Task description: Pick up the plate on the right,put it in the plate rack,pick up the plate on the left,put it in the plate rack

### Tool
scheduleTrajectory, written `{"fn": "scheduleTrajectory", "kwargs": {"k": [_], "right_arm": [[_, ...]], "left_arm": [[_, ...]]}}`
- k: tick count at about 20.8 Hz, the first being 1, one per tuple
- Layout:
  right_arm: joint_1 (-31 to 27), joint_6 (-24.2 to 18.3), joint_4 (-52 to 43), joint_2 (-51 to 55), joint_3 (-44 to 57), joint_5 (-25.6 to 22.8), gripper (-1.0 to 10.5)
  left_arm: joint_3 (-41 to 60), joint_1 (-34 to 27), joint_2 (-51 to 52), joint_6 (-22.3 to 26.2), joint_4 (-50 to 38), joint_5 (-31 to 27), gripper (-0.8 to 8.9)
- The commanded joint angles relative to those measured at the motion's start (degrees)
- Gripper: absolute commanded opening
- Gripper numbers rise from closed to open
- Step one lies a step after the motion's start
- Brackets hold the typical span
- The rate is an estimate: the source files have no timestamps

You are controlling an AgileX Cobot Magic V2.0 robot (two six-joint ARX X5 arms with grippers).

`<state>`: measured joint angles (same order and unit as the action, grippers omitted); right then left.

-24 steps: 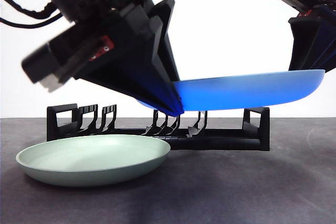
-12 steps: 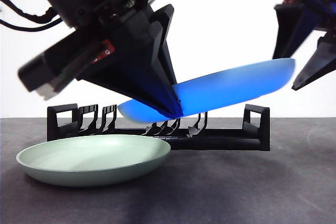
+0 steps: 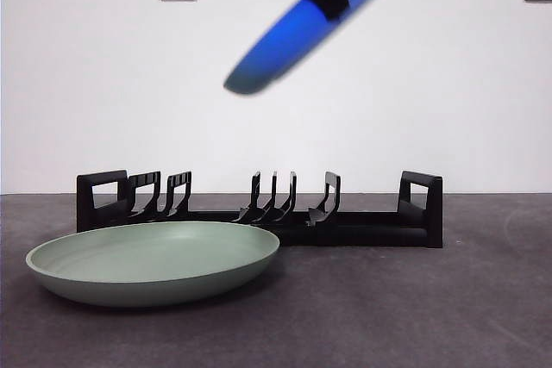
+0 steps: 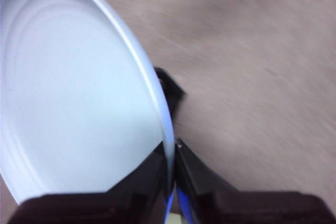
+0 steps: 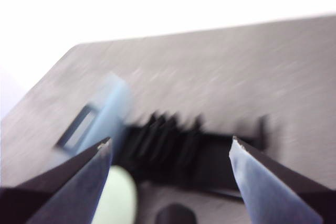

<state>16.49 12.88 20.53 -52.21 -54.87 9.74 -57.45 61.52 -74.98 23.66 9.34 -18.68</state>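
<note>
While the left gripper (image 4: 173, 153) pinches the rim of the blue plate (image 3: 302, 28) between nearly closed jaws, the plate hangs tilted high above the plate rack (image 3: 259, 213), its glossy inside pale in the left wrist view. Low, long and black, the plate rack stands along the table's (image 3: 414, 308) far edge, upright curved prongs in clusters and a squared loop handle at each end, all slots bare. Just before its left end lies the pale green plate (image 3: 153, 260), flat, overlapping the rack in the front view. Wide-spread and holding nothing, the right gripper (image 5: 170, 148) hovers over the table, blurred.
</note>
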Motion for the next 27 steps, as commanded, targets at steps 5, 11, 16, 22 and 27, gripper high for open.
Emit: {"fn": "scheduleTrajectory", "kwargs": {"k": [5, 11, 16, 22, 27], "right_arm": [[-0.02, -0.35, 0.55, 2.71, -0.11, -7.04, 3.8], [-0.02, -0.52, 1.86, 2.73, -0.11, -7.15, 3.8], [-0.02, -0.48, 1.84, 2.73, -0.11, -7.10, 3.8], [-0.02, -0.39, 1.86, 2.73, -0.11, -7.06, 3.8], [-0.02, -0.31, 1.86, 2.71, -0.11, -7.04, 3.8]], "left_arm": [[-4.09, -15.91, 0.83, -12.24, 0.46, 15.78, -0.09], [-4.09, -31.58, 0.81, -20.48, 0.44, 36.96, -0.09], [-4.09, -41.53, 0.81, -25.18, -1.64, 49.40, -0.09], [-4.09, -47.36, -0.42, -28.26, -4.35, 56.68, -0.09], [-4.09, -48.87, -1.99, -28.48, -5.18, 56.70, -0.09]]}}
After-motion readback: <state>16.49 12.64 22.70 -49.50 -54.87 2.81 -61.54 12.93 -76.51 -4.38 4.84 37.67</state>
